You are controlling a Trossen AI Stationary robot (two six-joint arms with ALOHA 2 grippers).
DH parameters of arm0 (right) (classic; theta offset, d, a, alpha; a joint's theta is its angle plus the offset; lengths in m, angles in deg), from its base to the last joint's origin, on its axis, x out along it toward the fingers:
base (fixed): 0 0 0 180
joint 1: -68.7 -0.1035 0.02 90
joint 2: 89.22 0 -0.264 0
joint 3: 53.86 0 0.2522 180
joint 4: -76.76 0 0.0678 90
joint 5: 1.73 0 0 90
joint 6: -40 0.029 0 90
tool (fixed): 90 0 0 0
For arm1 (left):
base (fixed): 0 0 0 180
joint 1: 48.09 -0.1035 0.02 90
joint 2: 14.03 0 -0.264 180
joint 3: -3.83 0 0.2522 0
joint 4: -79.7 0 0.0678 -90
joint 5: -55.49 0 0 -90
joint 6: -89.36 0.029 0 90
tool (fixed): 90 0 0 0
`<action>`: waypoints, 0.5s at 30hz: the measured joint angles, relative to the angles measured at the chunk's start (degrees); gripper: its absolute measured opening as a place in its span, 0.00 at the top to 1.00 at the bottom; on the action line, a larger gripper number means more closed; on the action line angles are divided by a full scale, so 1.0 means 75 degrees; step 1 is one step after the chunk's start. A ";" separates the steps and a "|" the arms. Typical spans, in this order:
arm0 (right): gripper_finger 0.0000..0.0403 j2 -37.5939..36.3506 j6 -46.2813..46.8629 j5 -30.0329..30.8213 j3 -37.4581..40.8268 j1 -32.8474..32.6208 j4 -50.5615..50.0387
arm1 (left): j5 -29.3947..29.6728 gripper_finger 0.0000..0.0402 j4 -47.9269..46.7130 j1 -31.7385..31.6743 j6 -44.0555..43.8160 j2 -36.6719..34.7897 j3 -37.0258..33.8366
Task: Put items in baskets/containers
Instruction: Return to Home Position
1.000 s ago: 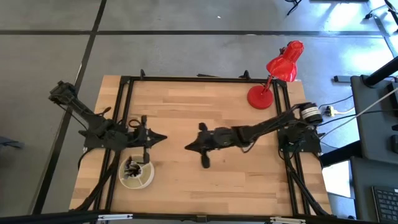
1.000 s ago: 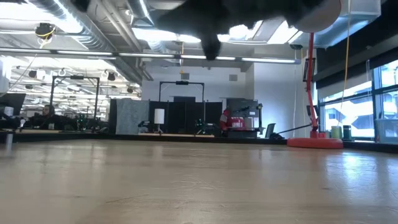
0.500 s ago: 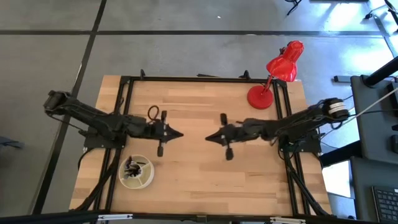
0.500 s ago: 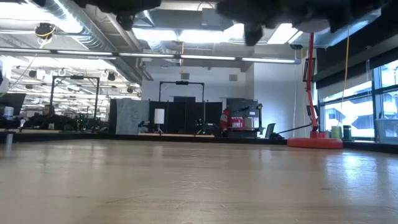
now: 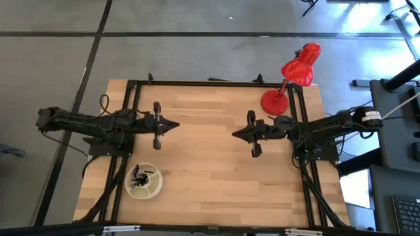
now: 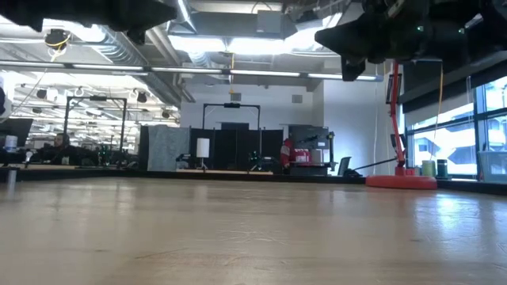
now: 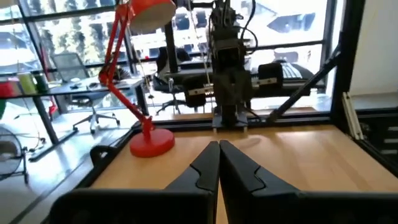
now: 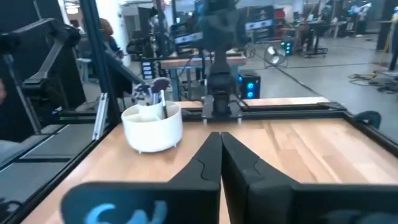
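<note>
Obs., homing step.

- Container: sat on the table near its left front corner. Brushes stood bunched inside it, tips above the rim in the right wrist view. They probably stood upright because the wall props them. I saw no brush outside the container, so the loading looked finished.
- Left gripper: hung near the container, on its lamp-ward side and not over it. In the left wrist view its fingers were pressed together with nothing between them. Judged reason: nothing was left to carry, and the offset keeps the arm off the brush tips.
- Right gripper: was well apart from the container, roughly between it and the lamp and nearer the lamp. Its fingers also met edge to edge, empty. It pointed back toward the container, which showed ahead of it in its wrist view.
- Height: the low view showed both arms only as dark shapes high above the wood, so neither gripper touched the table.
- Arms lay stretched almost level, tips facing each other across the gap beyond the container. That fits a parking pose rather than a reach.
- Risk: low. The container stood clear of both arms, and only a low sweep by the left one could tip it.
</note>
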 joint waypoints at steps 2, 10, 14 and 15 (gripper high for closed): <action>0.99 -0.0133 -0.0042 -0.0128 0.0009 0.0037 -0.0323 | -0.0325 0.98 -0.0009 -0.0298 -0.0001 -0.0293 -0.0214; 0.99 -0.1730 -0.0446 -0.0233 0.0012 0.0151 -0.2468 | -0.1415 0.98 -0.0109 -0.1262 -0.0293 -0.1255 -0.0914; 0.99 -0.2821 -0.0574 -0.0231 0.0125 0.0151 -0.3584 | -0.1581 0.98 -0.0437 -0.1505 -0.0383 -0.1716 -0.1127; 0.99 -0.3066 -0.0577 -0.0232 0.0278 0.0152 -0.3575 | -0.1576 0.98 -0.0613 -0.1553 -0.0343 -0.1842 -0.1173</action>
